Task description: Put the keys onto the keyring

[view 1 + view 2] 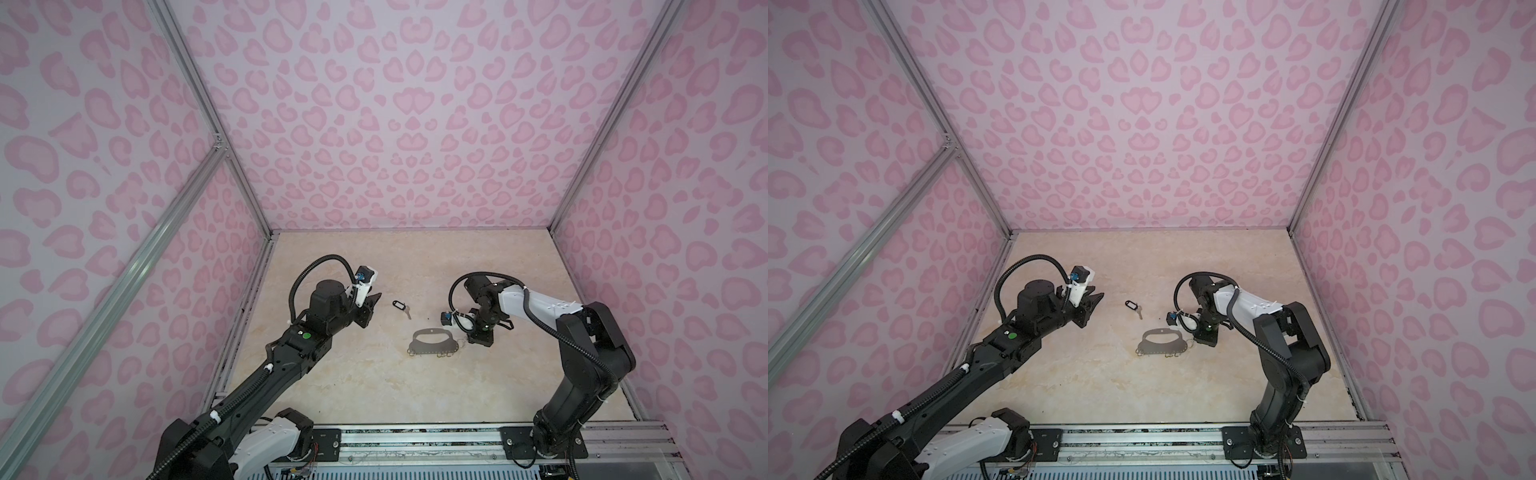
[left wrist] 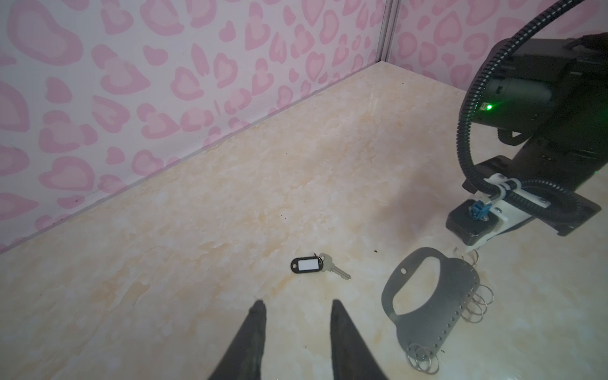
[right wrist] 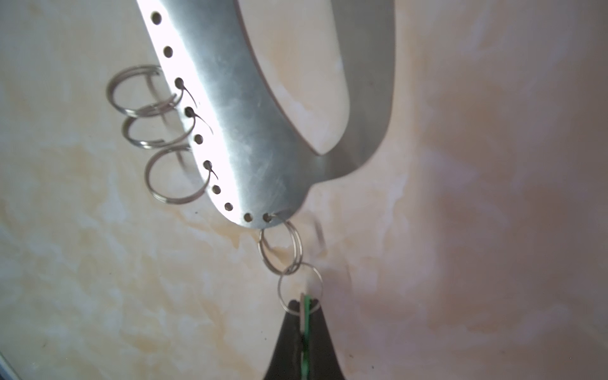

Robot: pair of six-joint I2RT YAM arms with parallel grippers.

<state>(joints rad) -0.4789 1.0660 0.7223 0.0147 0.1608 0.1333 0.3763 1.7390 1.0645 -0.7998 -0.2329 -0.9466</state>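
Your right gripper [image 3: 304, 301] was pinched shut on green-tag key [image 3: 306, 324], small loop [image 3: 279, 289] overlapping end split ring [image 3: 297, 245] of keyring [image 3: 250, 138] — threaded or not, couldn't tell. Keyring lay loose on table [image 2: 230, 197], so any tug could've dragged it. Left gripper [image 2: 297, 302] hung part-open, empty, near black-tag key [image 2: 311, 266] — bracing nothing.

Pale lilac walls [image 1: 395, 124] printed with pink heart-like blotches, joined at the corners by aluminium struts [image 1: 201, 95], enclose a beige marble-look counter [image 1: 374, 395] edged in front by a metal rail [image 1: 415, 440].
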